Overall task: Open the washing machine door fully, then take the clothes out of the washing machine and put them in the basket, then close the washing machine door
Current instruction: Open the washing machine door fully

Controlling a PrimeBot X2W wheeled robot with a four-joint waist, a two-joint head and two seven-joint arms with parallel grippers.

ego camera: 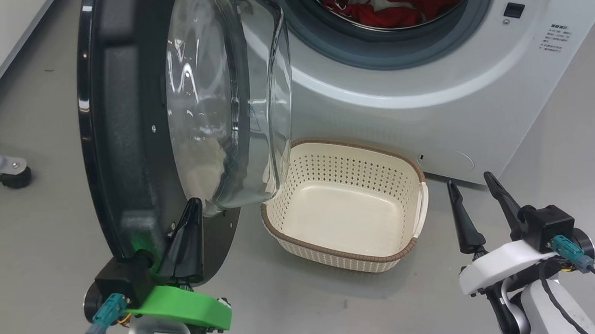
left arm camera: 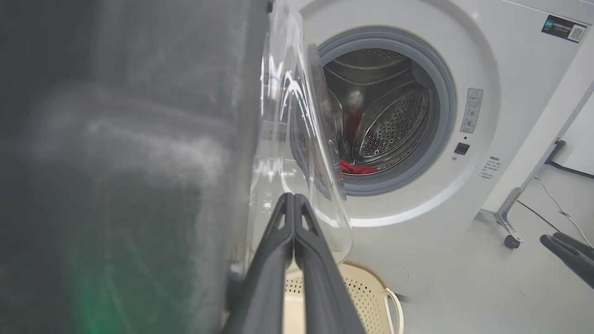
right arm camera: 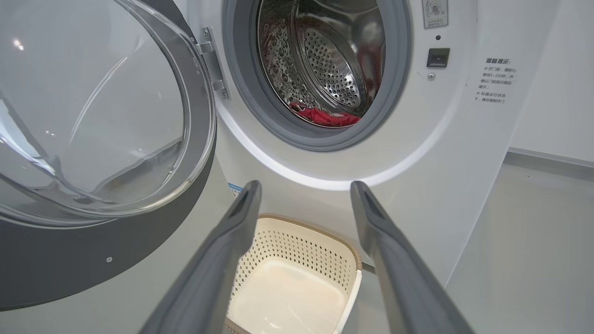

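The washing machine (ego camera: 428, 102) is big and white; its round mouth is open, with a grey ring (ego camera: 373, 49) all around it. The washing machine door (ego camera: 119, 121) stands swung out on the left side, and the head view sees it nearly from the edge; its clear glass bowl (ego camera: 226, 99) bulges toward the machine.

The clothes (ego camera: 386, 6) are red with bits of white; they lie in a bunch at the bottom of the shiny steel drum (right arm camera: 325, 55), inside the machine.

The basket (ego camera: 349, 171) sits on the grey floor (ego camera: 50, 254), right in front of the machine and below its mouth; it is just beside the low edge of the door, and its pale bottom is bare.

The left end effector (ego camera: 195, 204) has its two dark fingers pressed together with nothing between them; its tips are up against the inside of the door, just under the glass bowl.

The right end effector (ego camera: 469, 178) has its fingers spread wide apart and holds nothing; it hangs over the floor to the right of the basket, near the machine's low front; its fingers point toward the machine.
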